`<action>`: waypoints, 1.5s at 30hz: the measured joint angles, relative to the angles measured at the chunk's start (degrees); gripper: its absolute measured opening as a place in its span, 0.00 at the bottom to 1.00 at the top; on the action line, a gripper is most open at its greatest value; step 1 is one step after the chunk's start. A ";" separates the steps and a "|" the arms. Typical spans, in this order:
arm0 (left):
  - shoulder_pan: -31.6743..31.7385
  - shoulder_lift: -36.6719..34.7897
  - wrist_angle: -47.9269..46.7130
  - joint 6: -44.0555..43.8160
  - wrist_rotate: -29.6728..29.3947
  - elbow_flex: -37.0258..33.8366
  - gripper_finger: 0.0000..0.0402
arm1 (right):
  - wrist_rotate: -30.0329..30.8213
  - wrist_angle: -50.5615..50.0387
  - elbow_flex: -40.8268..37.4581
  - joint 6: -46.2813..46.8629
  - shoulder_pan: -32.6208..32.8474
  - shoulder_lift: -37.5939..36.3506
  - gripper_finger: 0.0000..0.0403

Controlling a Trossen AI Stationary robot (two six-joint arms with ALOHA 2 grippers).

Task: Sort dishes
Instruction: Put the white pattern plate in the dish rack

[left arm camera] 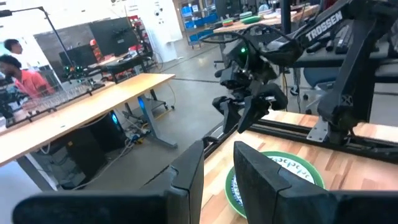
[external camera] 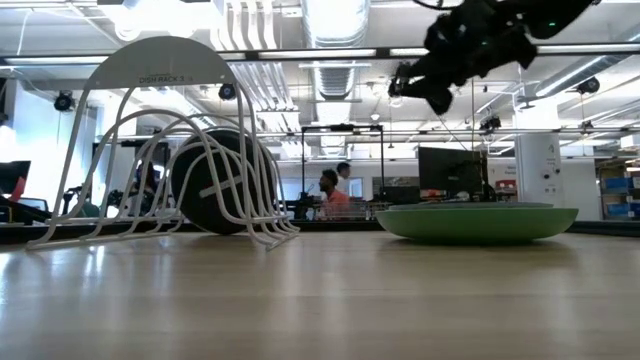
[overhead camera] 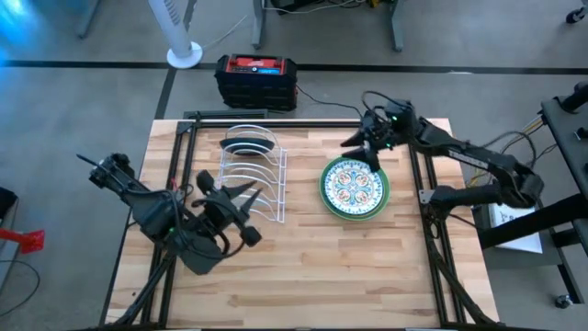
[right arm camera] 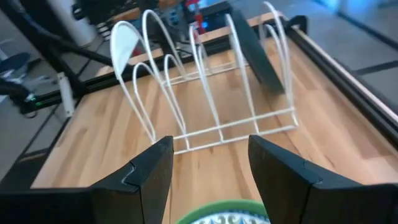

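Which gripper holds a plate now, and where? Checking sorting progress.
Neither: the right gripper hovers open above the patterned plate; the left gripper holds nothing.

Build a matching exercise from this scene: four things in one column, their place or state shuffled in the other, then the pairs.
Things:
1. dark plate
2. patterned plate
3. left gripper
4. right gripper

Places or states:
A. lies flat on the table, right of the rack
B. stands on edge in the far end of the white wire rack
C. fingers open, above the flat plate's far edge
D. beside the rack's near end, holding nothing

Pairs: 1-B, 2-A, 3-D, 4-C
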 joint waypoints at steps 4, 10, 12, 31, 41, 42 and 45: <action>0.00 1.55 0.80 1.02 0.13 0.00 0.19 | 3.23 0.18 -5.01 1.75 0.00 -6.56 0.49; -0.02 3.37 0.82 0.86 0.78 0.00 0.19 | 9.40 0.14 -11.61 5.77 0.00 -13.58 0.49; -0.02 3.89 0.79 0.36 0.86 0.00 0.19 | 12.80 -0.01 -13.54 8.88 0.00 -14.78 0.49; 2.89 11.81 7.94 -5.36 6.61 0.00 0.19 | 26.14 -10.68 -18.31 17.37 0.05 -14.58 0.49; 11.53 17.17 12.94 -4.77 21.62 0.00 0.19 | 32.00 -20.46 -18.45 15.50 0.16 -19.43 0.49; 12.49 17.63 12.86 -4.75 23.39 0.00 0.19 | 31.99 -20.29 -18.58 15.54 0.16 -20.05 0.49; 15.03 18.86 12.99 -4.71 27.32 0.00 0.19 | 31.98 -20.31 -18.73 15.81 0.16 -21.38 0.49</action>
